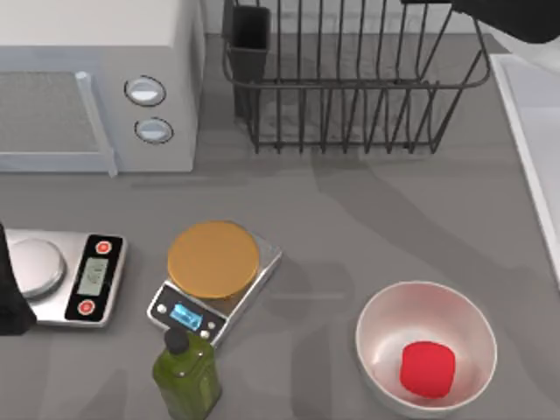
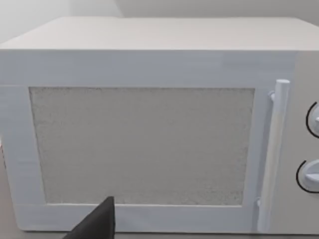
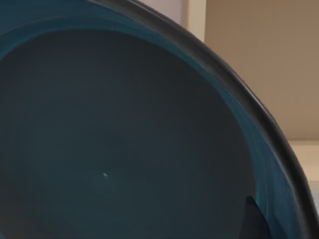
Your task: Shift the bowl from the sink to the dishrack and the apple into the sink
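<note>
1. Two arms are ours. The right arm [image 1: 516, 17] enters the top view at the 1 o'clock corner as a dark mass over the far right end of the dishrack [image 1: 350, 79]; the left arm [image 1: 10, 297] sits at the 9 o'clock edge beside a scale.
2. We cannot tell how far the right gripper is open. Its wrist view has the teal-blue bowl [image 3: 114, 144] close up, its dark hollow turned toward the camera, with one dark finger tip [image 3: 254, 219] against the inner wall near the rim, so the bowl looks to be in our grip.
3. For the left gripper, one dark finger [image 2: 97, 224] rises in front of the microwave [image 2: 149, 129] door; we cannot tell whether it is open or closed, and it touches nothing.
4. One apple [image 1: 427, 369], red and blocky, lies inside the pale bowl [image 1: 426, 346] at 5 o'clock on the desk [image 1: 350, 219], well apart from the sink [image 1: 534, 149], whose pale rim runs along the 3 o'clock edge.
5. One black wire dishrack stands at 12 o'clock, with one dark cutlery cup [image 1: 248, 44] at its left corner.
6. Two scales: a silver one [image 1: 66, 276] at 9 o'clock, and one near the centre [image 1: 214, 284] carrying a round tan disc [image 1: 213, 260].
7. One green bottle [image 1: 185, 376] stands at 7 o'clock, just beside the central scale.
8. One white microwave at 10 o'clock has two round knobs [image 1: 144, 90].
</note>
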`<state>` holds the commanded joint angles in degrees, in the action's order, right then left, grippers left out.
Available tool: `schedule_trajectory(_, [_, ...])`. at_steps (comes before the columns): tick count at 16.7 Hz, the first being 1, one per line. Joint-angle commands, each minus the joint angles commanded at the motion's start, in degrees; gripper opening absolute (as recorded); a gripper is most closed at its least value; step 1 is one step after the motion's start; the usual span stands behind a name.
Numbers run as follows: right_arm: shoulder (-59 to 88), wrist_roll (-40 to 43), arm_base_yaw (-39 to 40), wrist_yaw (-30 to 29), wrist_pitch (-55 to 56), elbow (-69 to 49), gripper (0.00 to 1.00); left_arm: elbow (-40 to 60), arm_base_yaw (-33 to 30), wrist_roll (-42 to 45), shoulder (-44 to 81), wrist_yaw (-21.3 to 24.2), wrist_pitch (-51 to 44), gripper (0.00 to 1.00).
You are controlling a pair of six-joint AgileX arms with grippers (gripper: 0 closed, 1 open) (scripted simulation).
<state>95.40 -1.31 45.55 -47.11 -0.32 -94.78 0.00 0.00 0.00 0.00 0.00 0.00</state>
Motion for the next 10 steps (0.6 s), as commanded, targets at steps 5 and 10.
schedule_trajectory(5, [1.85,-0.09,-0.91,0.43,1.99,0.88,0.00,0.00,0.00,0.00,0.00,0.00,0.00,1.00])
schedule_trajectory(10, [10.24,-0.06,-4.10,3.29,17.35,7.11,0.00,0.00,0.00,0.00,0.00,0.00,0.00,1.00])
